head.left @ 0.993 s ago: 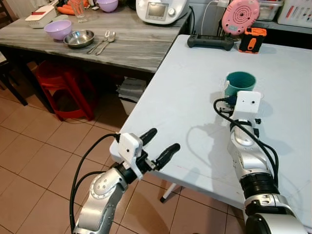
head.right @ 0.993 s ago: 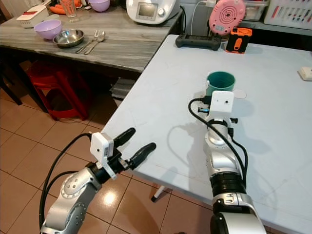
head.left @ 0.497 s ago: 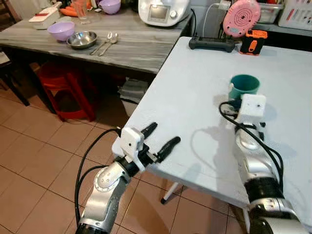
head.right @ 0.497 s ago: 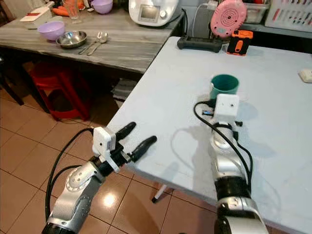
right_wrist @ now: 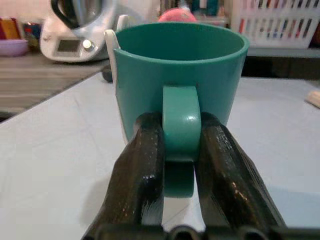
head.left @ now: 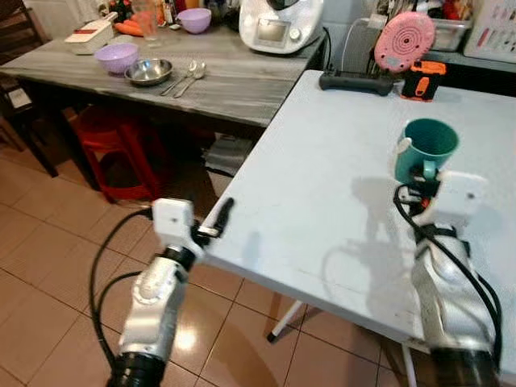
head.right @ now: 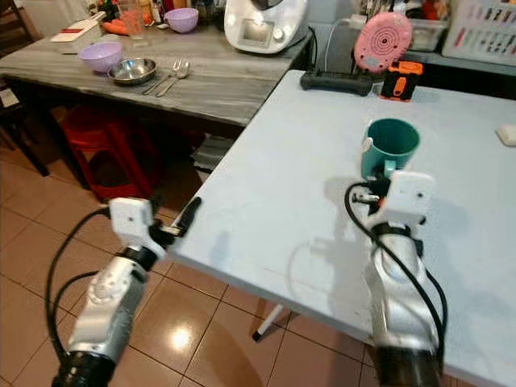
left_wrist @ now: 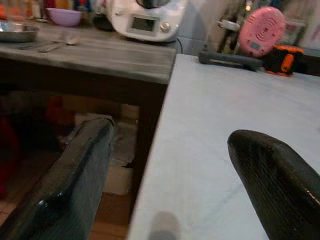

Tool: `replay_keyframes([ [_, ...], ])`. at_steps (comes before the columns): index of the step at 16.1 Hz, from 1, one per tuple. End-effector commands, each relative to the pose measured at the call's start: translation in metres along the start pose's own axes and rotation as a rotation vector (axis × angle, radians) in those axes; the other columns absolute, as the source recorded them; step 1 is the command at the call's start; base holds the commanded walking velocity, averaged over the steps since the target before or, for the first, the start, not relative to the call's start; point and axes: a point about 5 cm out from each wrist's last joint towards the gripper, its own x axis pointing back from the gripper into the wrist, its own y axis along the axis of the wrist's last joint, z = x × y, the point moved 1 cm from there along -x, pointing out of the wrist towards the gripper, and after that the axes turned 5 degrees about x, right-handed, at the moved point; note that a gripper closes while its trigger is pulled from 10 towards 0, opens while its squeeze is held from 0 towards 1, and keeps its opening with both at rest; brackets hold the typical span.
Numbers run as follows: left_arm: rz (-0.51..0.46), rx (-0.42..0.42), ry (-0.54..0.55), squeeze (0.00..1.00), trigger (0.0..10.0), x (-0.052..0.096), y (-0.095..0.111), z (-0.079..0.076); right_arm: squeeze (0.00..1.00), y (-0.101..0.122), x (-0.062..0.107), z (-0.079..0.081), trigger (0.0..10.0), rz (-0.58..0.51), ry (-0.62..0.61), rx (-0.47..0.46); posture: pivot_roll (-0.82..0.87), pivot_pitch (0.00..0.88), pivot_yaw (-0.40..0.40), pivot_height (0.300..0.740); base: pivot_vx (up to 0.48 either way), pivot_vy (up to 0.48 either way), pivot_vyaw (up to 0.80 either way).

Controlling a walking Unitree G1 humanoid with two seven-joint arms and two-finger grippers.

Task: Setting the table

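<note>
Left gripper [head.left: 211,227]: fingers apart, empty, at the near-left edge of the desk [head.left: 322,161]; best kept clear.
Mug [head.left: 425,148]: teal, upright, held above the desk's right half, handle toward the robot.
Right gripper [right_wrist: 178,145]: both fingers clamped on the mug's handle. Judged step: lifting the mug. Keep it level, set it flat, then release.
</note>
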Motion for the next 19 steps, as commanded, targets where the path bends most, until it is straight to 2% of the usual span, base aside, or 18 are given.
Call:
replay_keyframes([
  [1,-0.026,0.000,0.004,0.00,10.0,-0.005,0.006,0.002,0.00,0.006,0.003,0.005,10.0,-0.012,0.025,-0.015,-0.11,0.000,0.042,0.740,0.000,0.000,0.00],
  [5,-0.049,-0.015,0.005,0.00,10.0,-0.015,0.011,0.002,0.00,0.007,0.007,0.011,10.0,0.003,0.042,-0.022,-0.11,0.000,0.054,0.740,0.000,0.227,-0.72],
  [14,-0.059,-0.017,0.002,0.00,10.0,-0.018,0.011,0.002,0.00,0.008,0.010,0.020,10.0,0.010,0.061,-0.022,-0.11,0.000,0.061,0.740,0.000,0.433,-0.80],
  [17,-0.060,-0.019,0.002,0.00,10.0,-0.019,0.011,0.001,0.00,0.006,0.012,0.020,10.0,0.014,0.061,-0.018,-0.11,0.003,0.064,0.740,0.000,0.450,-0.57],
  [19,-0.062,-0.021,0.004,0.00,10.0,-0.019,0.011,0.000,0.00,0.007,0.012,0.019,10.0,0.013,0.060,-0.019,-0.11,0.005,0.066,0.740,0.000,0.454,0.00],
])
